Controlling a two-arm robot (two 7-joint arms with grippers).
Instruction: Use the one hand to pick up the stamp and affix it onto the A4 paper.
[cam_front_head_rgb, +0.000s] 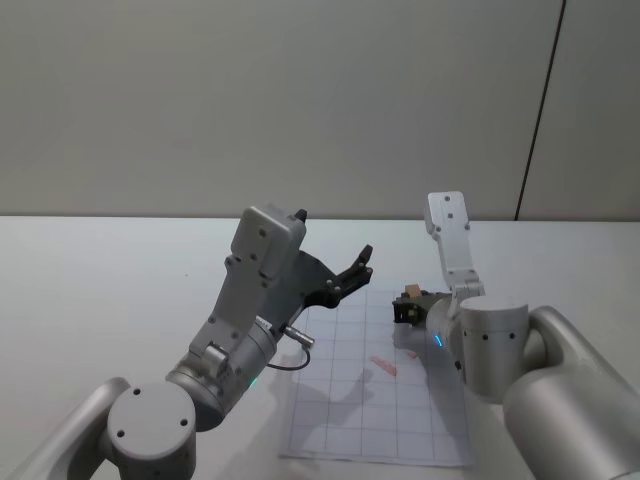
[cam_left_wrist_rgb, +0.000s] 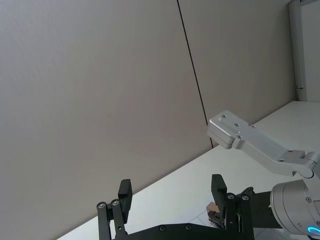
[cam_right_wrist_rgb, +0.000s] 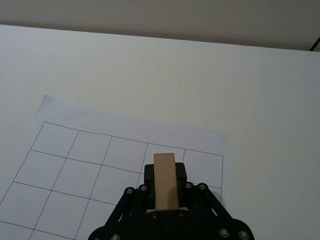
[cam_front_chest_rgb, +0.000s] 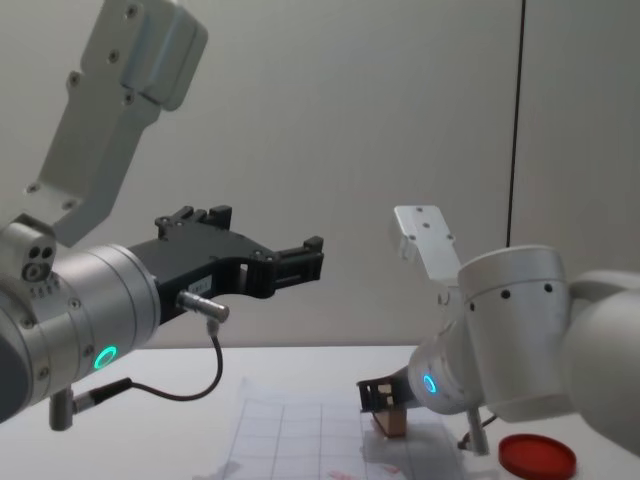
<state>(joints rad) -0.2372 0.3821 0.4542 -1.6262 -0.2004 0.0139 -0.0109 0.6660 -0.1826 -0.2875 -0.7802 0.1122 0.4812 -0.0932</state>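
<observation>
My right gripper (cam_front_head_rgb: 405, 308) is shut on the stamp (cam_front_head_rgb: 410, 294), a small tan wooden block held between its black fingers. In the right wrist view the stamp (cam_right_wrist_rgb: 165, 186) stands over the far right squares of the A4 paper (cam_right_wrist_rgb: 95, 150). From the chest, the stamp (cam_front_chest_rgb: 390, 423) hangs low at the paper (cam_front_chest_rgb: 290, 435); I cannot tell whether it touches. Red marks (cam_front_head_rgb: 384, 366) show on the sheet (cam_front_head_rgb: 350, 415). My left gripper (cam_front_head_rgb: 358, 265), on the arm with the cable and silver plug, is raised above the paper's far left, open and holding nothing.
A flat red round dish (cam_front_chest_rgb: 537, 456) lies on the white table to the right of the paper. The left arm's cable and plug (cam_front_chest_rgb: 205, 308) hang under its wrist. A grey wall stands behind the table.
</observation>
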